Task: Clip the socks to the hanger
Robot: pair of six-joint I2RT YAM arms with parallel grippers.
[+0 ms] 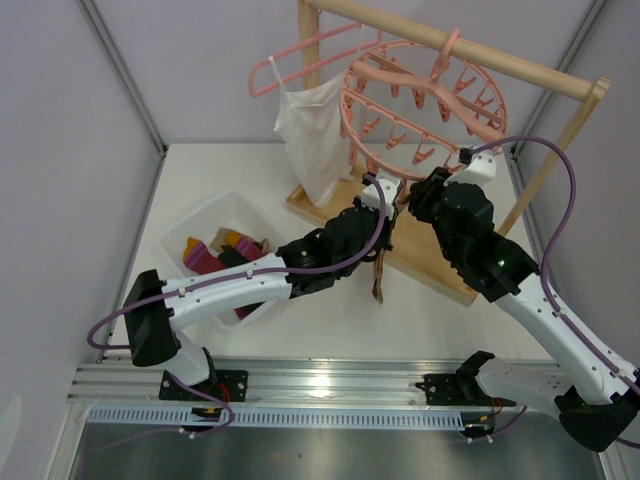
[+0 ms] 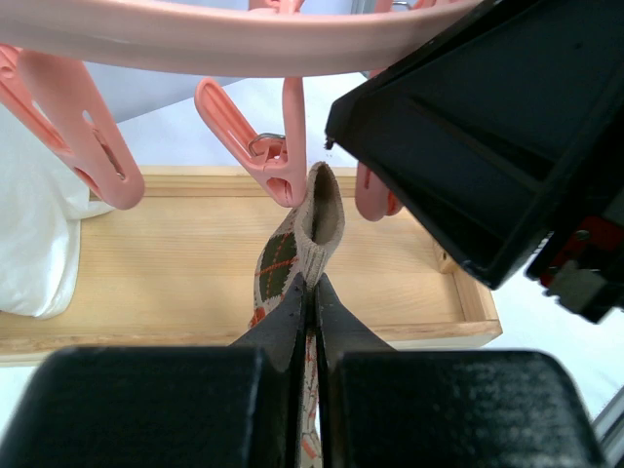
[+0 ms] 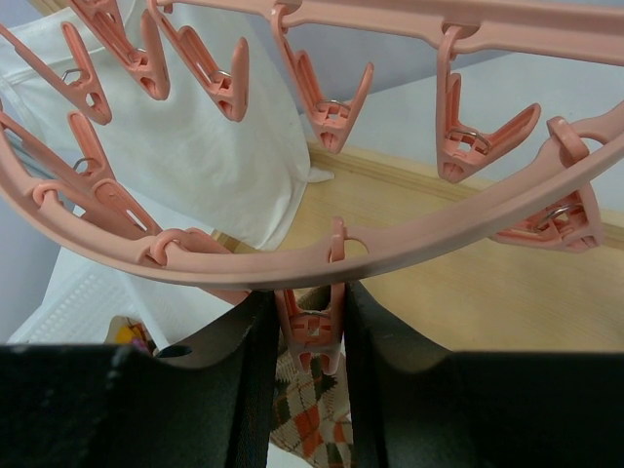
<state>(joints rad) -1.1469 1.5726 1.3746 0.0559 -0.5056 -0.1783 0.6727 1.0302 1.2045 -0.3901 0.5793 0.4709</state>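
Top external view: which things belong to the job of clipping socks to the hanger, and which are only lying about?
For the job: argyle sock in the left pincer; clip in the right pincer; round hanger; other socks in the bin.
Lying about: white camisole; thin coat hanger; wooden rack.

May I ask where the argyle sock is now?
In the top view, the argyle sock hangs from the left gripper under the pink hanger's near rim, by the clip the right gripper pinches.
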